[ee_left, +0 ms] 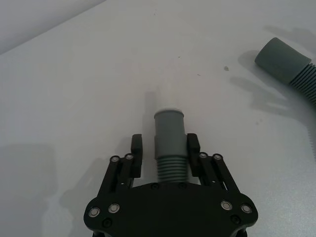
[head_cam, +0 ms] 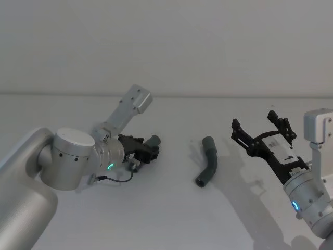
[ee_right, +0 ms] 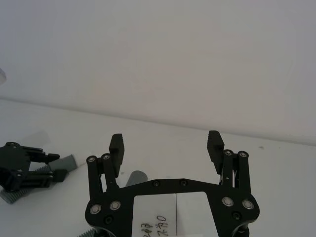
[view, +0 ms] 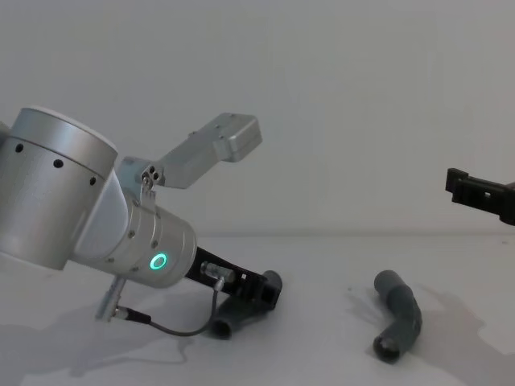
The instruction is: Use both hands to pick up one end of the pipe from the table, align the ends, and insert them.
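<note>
Pipe ends must meet, so the left claw (ee_left: 165, 145) is closing around one grey pipe piece (ee_left: 170, 170) near its bumpy ribs, with the smooth round end (ee_left: 169, 121) poking out in front. The right claw (ee_right: 165, 143) is spread wide above the white table (head_cam: 156, 219). The second bent piece (head_cam: 208, 162) lies flat between both claws.
</note>
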